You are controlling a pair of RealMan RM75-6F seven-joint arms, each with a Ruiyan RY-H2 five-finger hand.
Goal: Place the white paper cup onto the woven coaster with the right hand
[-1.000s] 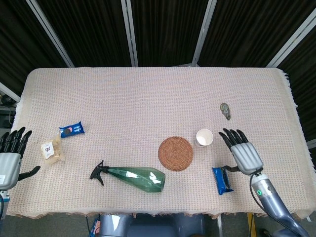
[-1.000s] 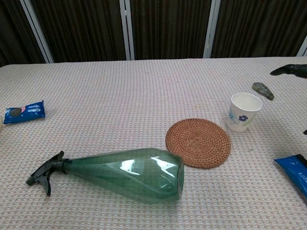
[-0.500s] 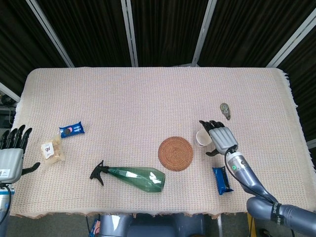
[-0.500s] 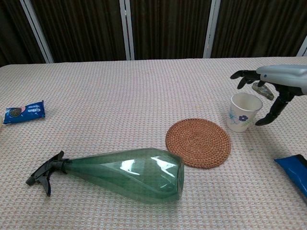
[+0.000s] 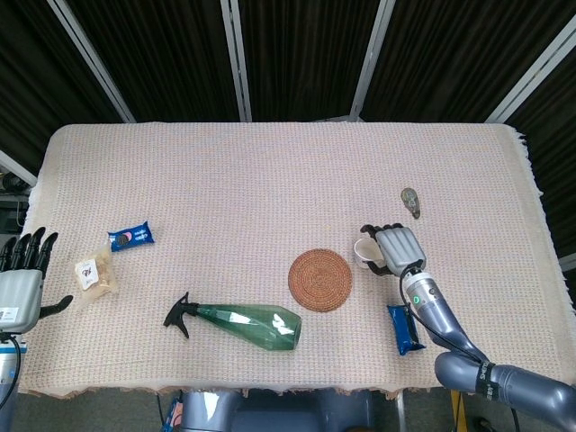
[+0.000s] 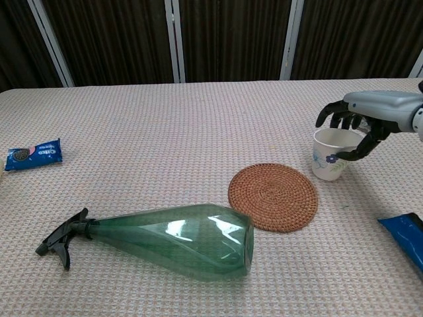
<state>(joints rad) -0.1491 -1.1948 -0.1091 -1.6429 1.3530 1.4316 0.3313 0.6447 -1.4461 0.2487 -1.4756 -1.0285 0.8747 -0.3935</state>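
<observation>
The white paper cup [image 5: 364, 253] [image 6: 328, 158] with a blue flower print stands upright on the cloth, just right of the round woven coaster [image 5: 320, 280] [image 6: 272, 197] and apart from it. My right hand [image 5: 396, 246] [image 6: 370, 112] is over the cup. Its fingers curl over the far rim and its thumb presses the cup's near side, so it grips the cup. My left hand [image 5: 20, 283] is held above the table's left edge with fingers spread, holding nothing.
A green spray bottle [image 5: 243, 324] [image 6: 172, 238] lies on its side in front of the coaster. A blue packet [image 5: 406, 328] [image 6: 404, 234] lies near the right front. A blue cookie pack [image 5: 131, 237], a snack bag [image 5: 95, 273] and a small grey object [image 5: 411, 202] lie elsewhere.
My right hand moved left from beside the blue packet to the cup and closed its fingers and thumb around it. The cup shifted slightly left. The left hand stayed put.
</observation>
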